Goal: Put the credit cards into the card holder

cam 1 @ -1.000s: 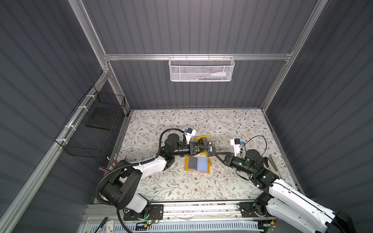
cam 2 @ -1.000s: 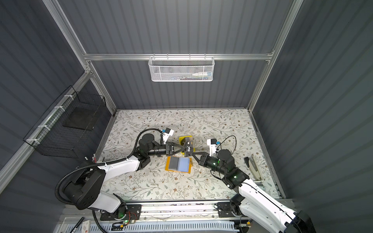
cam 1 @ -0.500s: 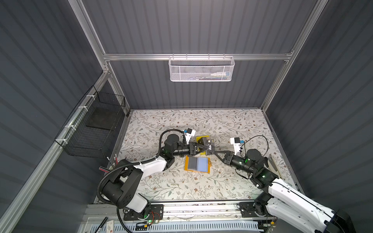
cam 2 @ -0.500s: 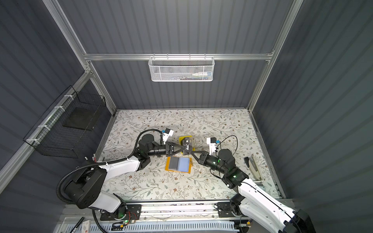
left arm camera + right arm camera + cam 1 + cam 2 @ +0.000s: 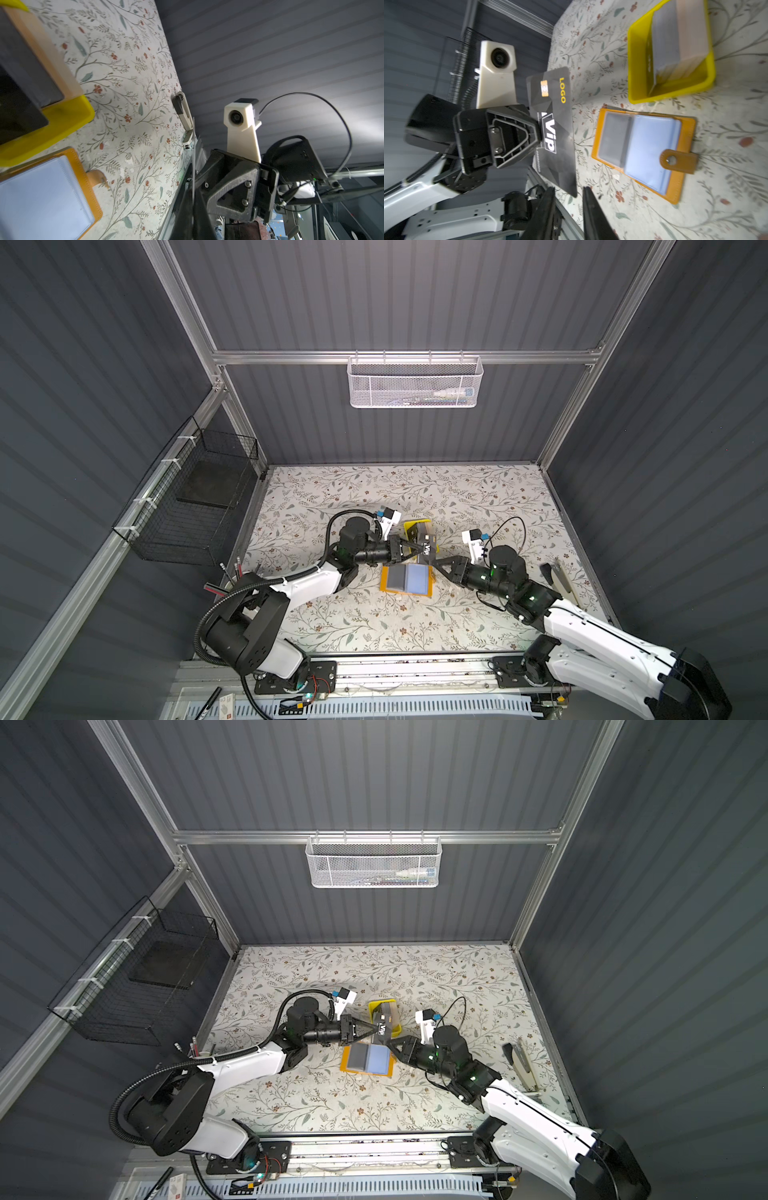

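**Q:** What has changed over the last second?

**A:** The black "VIP" card has passed between arms. A second ago the right claw pinched it and the left claw was already at its edge. Now the left claw is clenched on one long edge. The right claw has let go; its fingers are parted, and the card's corner sits just at the gap, apparently untouched.

**Q:** Where are the task's things, and what follows?

**A:** In both top views the card hangs in the air between the tray and the holder. The holder lies flat and open with its bluish pages up and its strap out to one side. One page looks darker grey; whether a card already fills it cannot be told. A stack of further cards stands in the tray, so most of the task probably remains. The handover likely readies the card for sliding into a sleeve, and it frees the right claw to steady a page; this card is not yet inserted.

**Q:** Surface and room?

**A:** The table has a pale floral print. A hinged tool, perhaps a stapler, lies near its right edge. The walls are dark and ribbed in a metal frame. A white basket hangs on the back rail, and a black basket hangs on the left wall.
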`<act>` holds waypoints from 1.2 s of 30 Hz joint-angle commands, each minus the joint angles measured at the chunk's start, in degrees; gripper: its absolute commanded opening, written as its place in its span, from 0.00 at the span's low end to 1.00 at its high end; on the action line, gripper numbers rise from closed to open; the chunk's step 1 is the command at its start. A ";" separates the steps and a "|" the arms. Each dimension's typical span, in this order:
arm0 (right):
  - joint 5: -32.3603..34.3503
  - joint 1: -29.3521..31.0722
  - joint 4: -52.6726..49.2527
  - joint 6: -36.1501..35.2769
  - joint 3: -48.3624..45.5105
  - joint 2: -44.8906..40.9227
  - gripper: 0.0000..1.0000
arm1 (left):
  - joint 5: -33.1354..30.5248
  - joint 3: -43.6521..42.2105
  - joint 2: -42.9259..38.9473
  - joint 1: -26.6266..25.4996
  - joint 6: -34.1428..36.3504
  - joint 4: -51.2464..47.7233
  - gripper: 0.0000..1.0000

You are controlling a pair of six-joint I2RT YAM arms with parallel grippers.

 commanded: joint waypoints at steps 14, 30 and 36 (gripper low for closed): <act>18.62 8.00 -22.90 -2.97 13.42 25.77 0.28 | -4.74 -8.69 -10.80 5.25 9.09 -16.75 0.00; 17.42 6.33 -20.59 -6.17 16.42 35.27 0.23 | -7.12 -11.60 -12.30 5.25 7.52 -15.09 0.00; 17.02 4.82 -19.86 -7.16 16.37 36.41 0.21 | -8.38 -11.61 -12.46 5.25 7.45 -15.89 0.00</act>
